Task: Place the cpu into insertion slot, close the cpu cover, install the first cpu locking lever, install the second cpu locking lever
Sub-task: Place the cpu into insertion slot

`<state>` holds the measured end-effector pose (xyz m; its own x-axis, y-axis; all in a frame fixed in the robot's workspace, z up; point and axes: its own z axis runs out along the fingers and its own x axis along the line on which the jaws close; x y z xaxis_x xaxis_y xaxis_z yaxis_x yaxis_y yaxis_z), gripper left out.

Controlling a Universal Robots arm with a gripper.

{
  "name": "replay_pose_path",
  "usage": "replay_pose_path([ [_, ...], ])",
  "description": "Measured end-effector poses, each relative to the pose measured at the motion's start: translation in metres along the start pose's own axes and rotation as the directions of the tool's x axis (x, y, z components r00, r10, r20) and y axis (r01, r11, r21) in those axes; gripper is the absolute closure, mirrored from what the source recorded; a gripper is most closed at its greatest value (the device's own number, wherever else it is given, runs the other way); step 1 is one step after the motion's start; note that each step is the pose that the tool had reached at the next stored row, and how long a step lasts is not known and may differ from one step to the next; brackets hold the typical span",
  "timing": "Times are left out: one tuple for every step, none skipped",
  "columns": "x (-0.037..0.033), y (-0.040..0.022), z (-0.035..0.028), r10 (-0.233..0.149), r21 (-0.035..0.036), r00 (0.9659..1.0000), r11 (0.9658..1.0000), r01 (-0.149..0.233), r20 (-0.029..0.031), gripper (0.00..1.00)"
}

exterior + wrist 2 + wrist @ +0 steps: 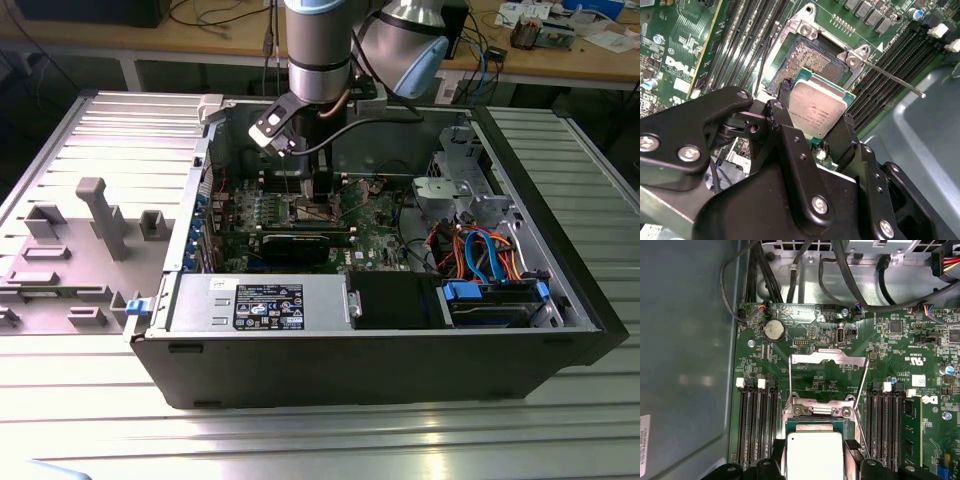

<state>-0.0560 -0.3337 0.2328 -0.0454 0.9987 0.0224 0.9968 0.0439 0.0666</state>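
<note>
Fingers (846, 132) clamp the cpu (816, 111) over the insertion slot (812, 62), computer case (350, 365) on ribbed metal table (300, 440).

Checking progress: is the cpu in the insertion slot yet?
Out: the end effector grips the cpu; the insertion slot shows bare.

Electronics workshop: wooden bench (570, 62), cables (212, 12), slatted metal worktable (560, 410).
</note>
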Motion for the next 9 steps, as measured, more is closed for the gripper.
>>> replay_pose_path([
  [0.0000,0.0000,0.0000,0.000,0.0002,1.0000,1.0000,0.000,0.0002,0.45],
  [0.0000,0.0000,0.0000,0.000,0.0002,1.0000,1.0000,0.000,0.0002,0.45],
  [0.0000,0.0000,0.0002,0.000,0.0000,1.0000,1.0000,0.000,0.0000,0.45],
  [0.0000,0.0000,0.0003,0.000,0.0000,1.0000,1.0000,0.000,-0.0001,0.45],
  [0.0000,0.0000,0.0003,0.000,0.0000,1.0000,1.0000,0.000,0.0000,0.45],
  [0.0000,0.0000,0.0003,0.000,0.0000,1.0000,1.0000,0.000,0.0000,0.45],
  [0.0000,0.0000,0.0003,0.000,0.0000,1.0000,1.0000,0.000,0.0000,0.45],
  [0.0000,0.0000,0.0004,0.000,0.0000,1.0000,1.0000,0.000,-0.0001,0.45],
  [0.0000,0.0000,0.0004,0.000,-0.0001,1.0000,1.0000,0.000,0.0000,0.45],
])
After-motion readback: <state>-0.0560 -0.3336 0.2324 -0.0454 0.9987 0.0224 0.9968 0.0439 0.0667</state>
